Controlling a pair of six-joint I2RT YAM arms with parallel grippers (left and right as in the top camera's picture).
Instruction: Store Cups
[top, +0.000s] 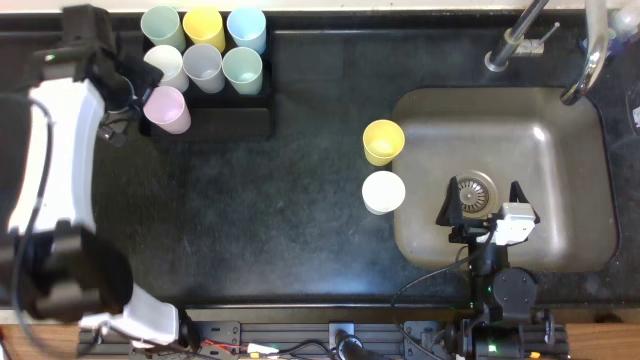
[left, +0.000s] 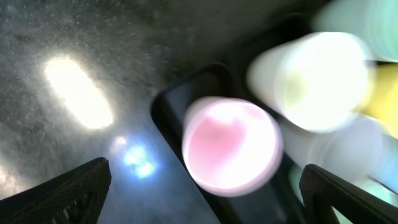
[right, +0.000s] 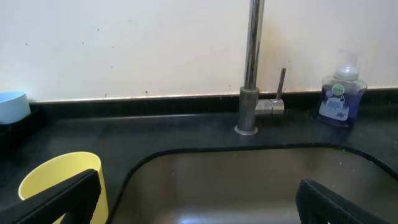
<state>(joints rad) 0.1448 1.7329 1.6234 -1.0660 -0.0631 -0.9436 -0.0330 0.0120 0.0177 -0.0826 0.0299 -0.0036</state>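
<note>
The worktop (top: 300, 200) is black with fine pale speckles. The black rack (top: 240, 122) has a pale green cup (top: 161, 25), a yellow racked cup (top: 203, 27), a light blue cup (top: 246, 27), a white racked cup (top: 166, 65), a pale grey cup (top: 203, 65), a mint cup (top: 242, 68) and a pink cup (top: 167, 108). By the dull grey sink (top: 560, 150) are a loose yellow cup (top: 383, 141) and a loose white cup (top: 383, 191). The tap (right: 252, 62) is chrome, the soap bottle (right: 341, 93) blue, the wall (right: 124, 43) cream, the left arm (top: 55, 150) white and black

Upper left of the frame, the rack (top: 240, 122) holds seven cups (top: 204, 62). Centre frame, upper cup (top: 383, 141) sits just above lower cup (top: 383, 192) on the counter (top: 300, 220), hugging the sink (top: 560, 130) at right.
</note>
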